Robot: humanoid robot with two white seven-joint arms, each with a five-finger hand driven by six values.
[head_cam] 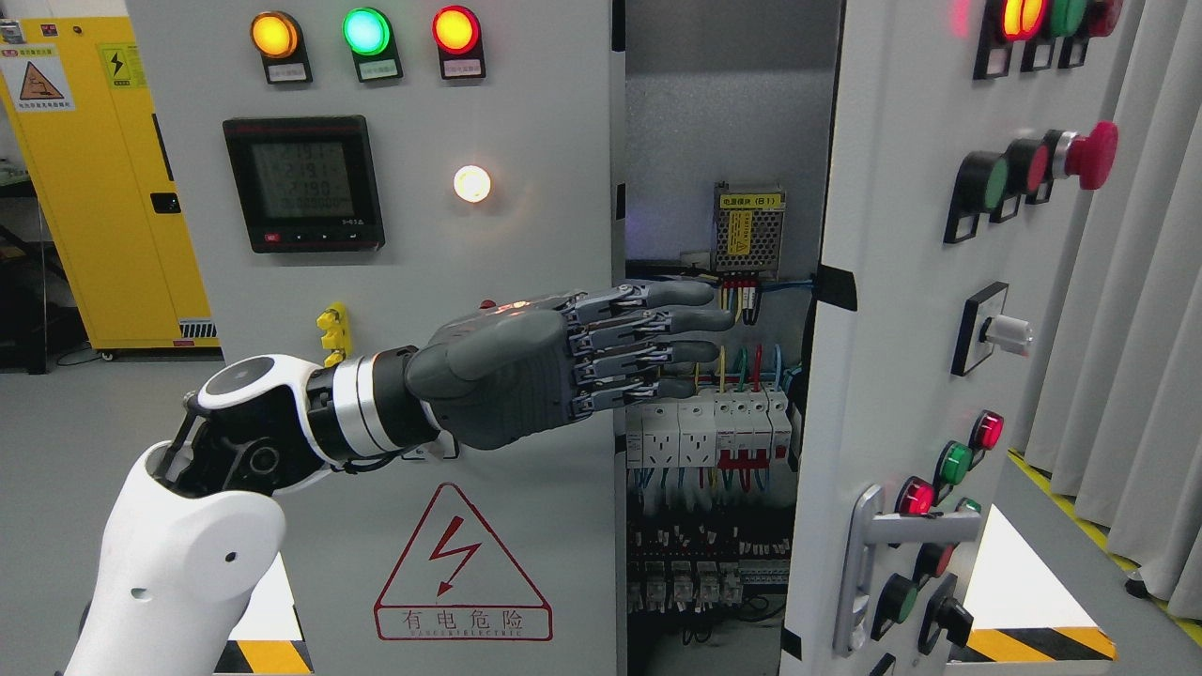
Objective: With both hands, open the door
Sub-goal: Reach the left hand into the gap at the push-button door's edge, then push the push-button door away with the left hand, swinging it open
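Electrical cabinet, grey, two doors.

Left door (526, 526): closed face toward the camera. Carries three lit lamps along its top edge, yellow (274, 34), green (365, 31) and red (455, 29); a black digital meter (303, 183) below them; a small white lit lamp (471, 183) to the meter's right; a red-bordered triangular warning sign (462, 568) near its lower edge.

Right door (892, 310): swung open toward the camera, seen at a slant. Its face holds coloured push-buttons, a red mushroom button (1089, 155), a white knob switch (1007, 330) and a silver handle (869, 563) near its lower edge.

Cabinet interior (723, 122): visible in the gap between the doors; a meshed power supply (748, 228) at mid height, a row of breakers (709, 432) with coloured wiring below it.

Yellow storage cabinet (103, 188): stands on the floor, at the picture's far left, behind the left door.

Left arm (178, 554): white, enters from the lower left.

Left robot hand (563, 361): dark grey, fingers (676, 324) stretched straight and together, gripping nothing, reaching across the left door's right edge into the gap. No contact with the right door.

Right robot hand: out of view.
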